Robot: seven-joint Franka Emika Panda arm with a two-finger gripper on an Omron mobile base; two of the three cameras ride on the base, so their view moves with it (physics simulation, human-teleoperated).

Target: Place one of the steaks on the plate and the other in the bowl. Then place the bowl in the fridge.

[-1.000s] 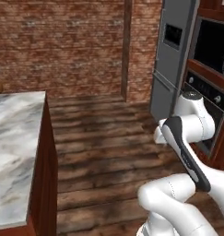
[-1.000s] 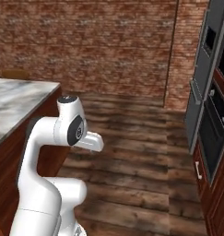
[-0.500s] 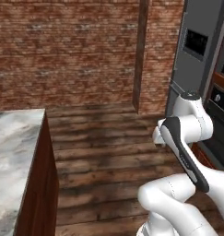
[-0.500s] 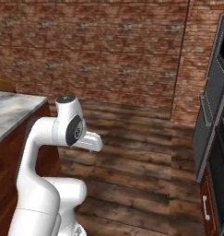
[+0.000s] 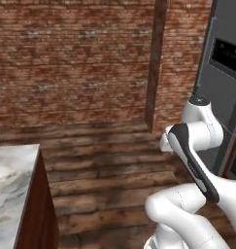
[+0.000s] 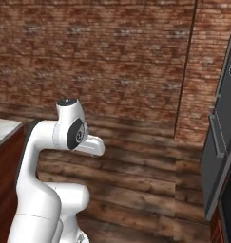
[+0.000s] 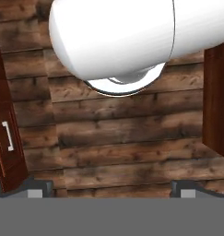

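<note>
Base cams behind arm, both facing brick wall [image 5: 80, 63]; hand cam floorward.

fridge [image 5: 221, 92] at right edge of left base view: tall grey metal, dark dispenser panel in upper door, door closed, standing upright.

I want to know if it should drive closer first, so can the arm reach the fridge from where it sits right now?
Probably not yet. The arm is folded up over its base, and the fridge stands off to its right with bare wooden floor between them. Nothing blocks the way.
</note>
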